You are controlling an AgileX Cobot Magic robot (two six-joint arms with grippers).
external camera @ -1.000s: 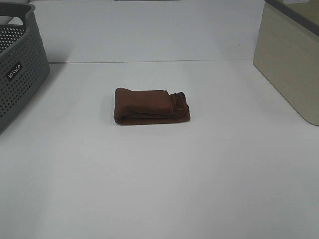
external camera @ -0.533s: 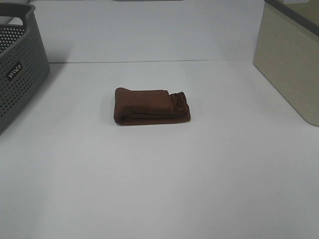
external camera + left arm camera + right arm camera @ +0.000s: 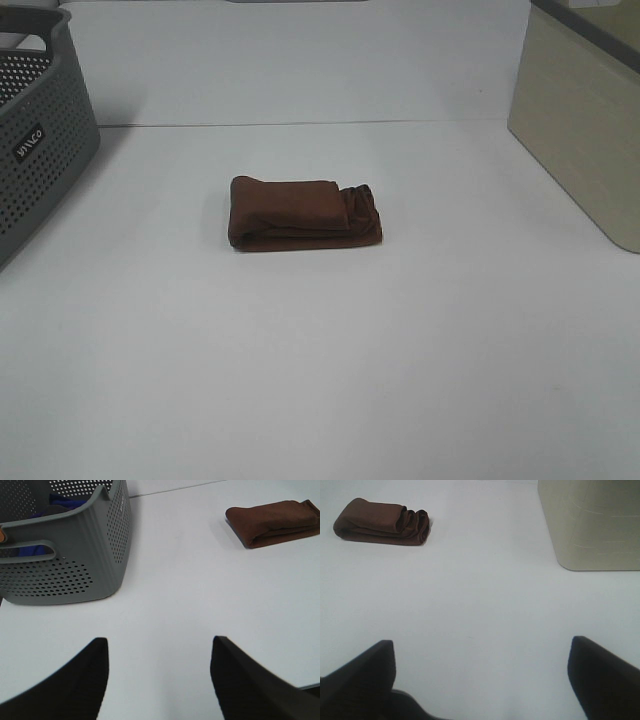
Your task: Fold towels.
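A brown towel (image 3: 304,212) lies folded into a small thick bundle at the middle of the white table. It also shows in the left wrist view (image 3: 274,522) and in the right wrist view (image 3: 382,522). My left gripper (image 3: 157,647) is open and empty, well above the table near the grey basket, far from the towel. My right gripper (image 3: 482,650) is open wide and empty, over bare table on the right side, also far from the towel. Neither gripper shows in the exterior high view.
A grey perforated basket (image 3: 40,140) stands at the left edge and holds blue cloth (image 3: 30,547). A beige bin (image 3: 585,120) stands at the right edge, also in the right wrist view (image 3: 590,525). The table's back edge meets a white wall.
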